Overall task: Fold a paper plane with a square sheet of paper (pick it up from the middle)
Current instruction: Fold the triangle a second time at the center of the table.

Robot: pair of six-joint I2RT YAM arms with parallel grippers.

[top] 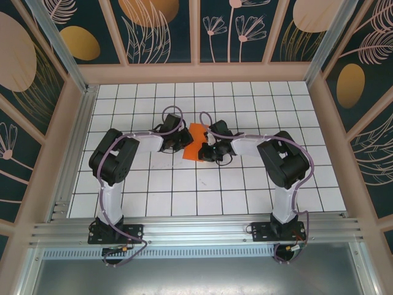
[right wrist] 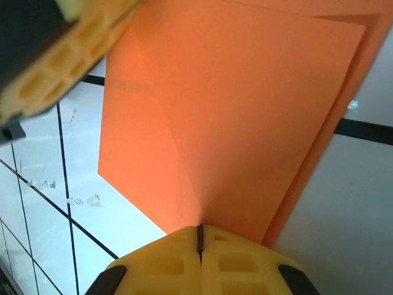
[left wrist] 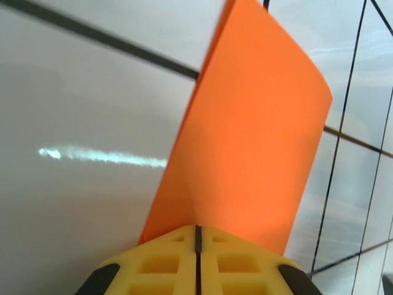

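The square sheet of paper (top: 195, 140) is on the counter (top: 202, 190), held near its centre between the two arms. From above it looks narrower than a full square, so it is probably doubled over already. The left arm (top: 132, 150) reaches it from 9 o'clock and the right arm (top: 276, 153) from about 3 o'clock.

In the left wrist view the left jaws are pressed together on the sheet's lower edge. The yellow fingers (left wrist: 166, 258) meet at a thin seam at 6 o'clock, and the orange paper (left wrist: 245, 141) rises from that seam toward 1 o'clock. A second layer shows along its 10 o'clock edge, which suggests a fold.

The right wrist view shows the right jaws clamped the same way, with fingers (right wrist: 239, 258) together at 6 o'clock and the sheet (right wrist: 233, 123) fanning upward. At 3 o'clock a back layer peeks past the front one. One finger of the left jaws (right wrist: 55, 74) shows at 10 o'clock, close to the paper's far side.

Gripping from opposite sides probably keeps the thin paper taut and its layers aligned, so that a crease can be set without the sheet shifting. The dart shape is not yet formed, so the task seems to be at an early fold. The main risk is the layers slipping when either grip loosens.
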